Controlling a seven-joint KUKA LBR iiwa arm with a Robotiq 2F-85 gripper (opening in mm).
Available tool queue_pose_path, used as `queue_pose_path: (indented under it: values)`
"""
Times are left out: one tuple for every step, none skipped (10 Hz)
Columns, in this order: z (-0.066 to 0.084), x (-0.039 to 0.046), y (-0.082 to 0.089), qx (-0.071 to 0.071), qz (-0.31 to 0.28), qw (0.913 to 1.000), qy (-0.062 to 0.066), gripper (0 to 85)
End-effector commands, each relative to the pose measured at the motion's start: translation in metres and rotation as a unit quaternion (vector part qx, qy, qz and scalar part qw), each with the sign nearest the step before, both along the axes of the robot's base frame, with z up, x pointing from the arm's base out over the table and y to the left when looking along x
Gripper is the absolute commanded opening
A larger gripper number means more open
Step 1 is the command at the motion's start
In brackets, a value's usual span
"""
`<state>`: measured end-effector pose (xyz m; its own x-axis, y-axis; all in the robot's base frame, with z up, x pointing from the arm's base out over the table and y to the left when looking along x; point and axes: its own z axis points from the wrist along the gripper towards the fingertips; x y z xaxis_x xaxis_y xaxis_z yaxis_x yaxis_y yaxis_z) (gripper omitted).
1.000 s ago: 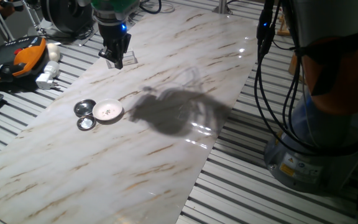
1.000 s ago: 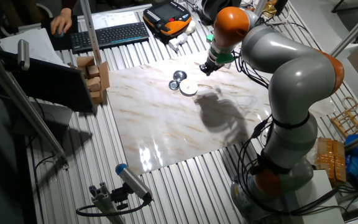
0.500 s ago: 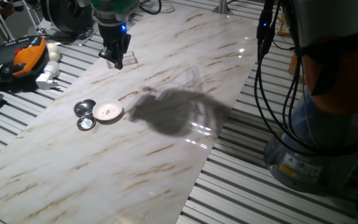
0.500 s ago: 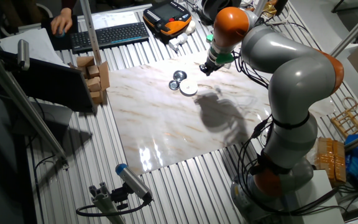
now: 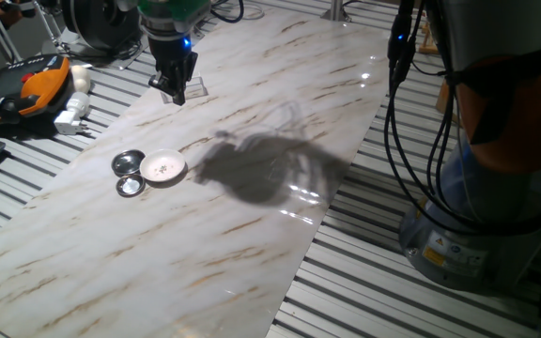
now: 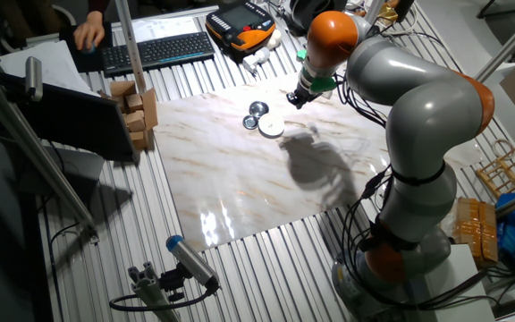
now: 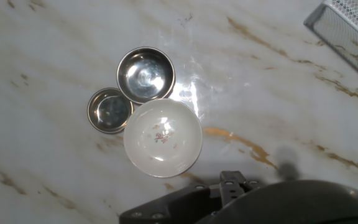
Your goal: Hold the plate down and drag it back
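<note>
Left to right in the hand view: smaller metal dish touching the left rim of the plate; larger metal dish just above, touching both; the plate, a small shallow white dish with a faint floral speck at centre, lying flat on the marble desk; a mesh-walled metal object well apart at the upper right corner. In one fixed view, the plate at the left-centre of the desk, the gripper well apart from it toward the far edge, raised above a clear flat piece; the jaws shut, with nothing held between them. Judged light, rigid and brittle, probably glazed ceramic, so slick on the polished stone and apt to skate or tip if pressed near the rim; best pressed straight down in the shallow centre, with moderate force, then drawn steadily. Risk: neighbouring dishes touching the rim likely to be nudged or dragged along, depending on the direction of the pull.
</note>
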<state>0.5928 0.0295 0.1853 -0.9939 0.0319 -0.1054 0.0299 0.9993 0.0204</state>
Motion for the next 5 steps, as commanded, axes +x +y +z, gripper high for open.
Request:
queue_pose_path:
  values:
    - [0.0001,0.0000,0.0000,0.000,0.001,1.0000,0.000,0.0]
    - [0.0000,0.0000,0.0000,0.001,0.001,1.0000,0.000,0.0]
    - [0.0000,0.0001,0.0000,0.001,0.001,1.0000,0.000,0.0]
    - [-0.0003,0.0003,0.0001,0.001,0.001,1.0000,0.000,0.0]
    - [-0.0008,0.0006,0.0002,0.001,0.001,1.0000,-0.001,0.0]
